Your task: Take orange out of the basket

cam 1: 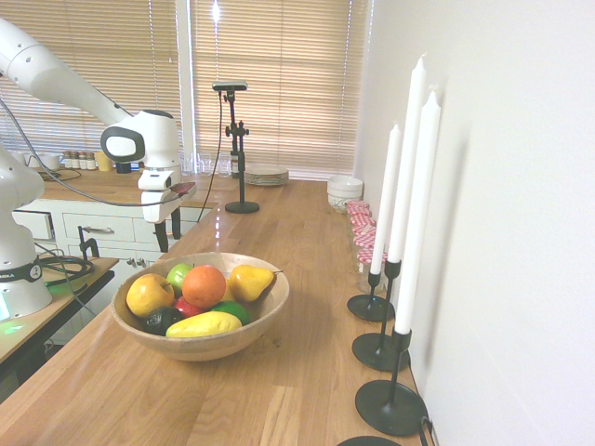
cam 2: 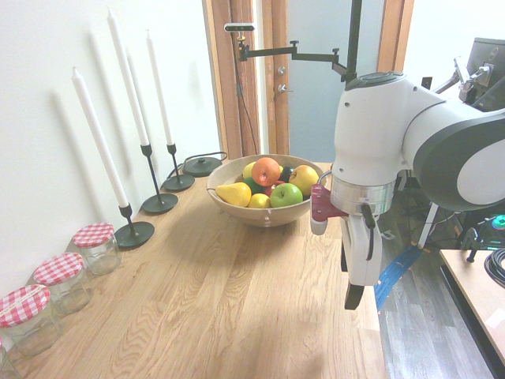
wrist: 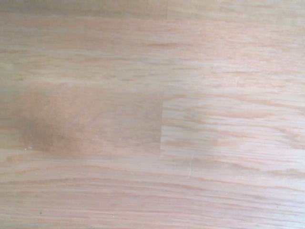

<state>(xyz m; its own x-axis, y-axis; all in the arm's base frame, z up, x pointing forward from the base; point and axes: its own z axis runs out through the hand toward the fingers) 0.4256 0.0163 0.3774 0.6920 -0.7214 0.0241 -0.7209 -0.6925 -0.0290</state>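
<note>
Spanning the kitchen — wooden countertop (cam 1: 307,279).

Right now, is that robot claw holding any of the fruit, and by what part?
Nothing is held. The gripper hangs open and empty above the wooden counter, away from the basket. The orange sits untouched on top of the fruit pile.

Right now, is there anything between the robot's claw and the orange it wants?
Only bare wooden countertop and the basket's rim separate the gripper from the orange; the first exterior view shows it.

Opposite counter-end views sharing the basket (cam 1: 270,311); wrist close above bare wood.
</note>
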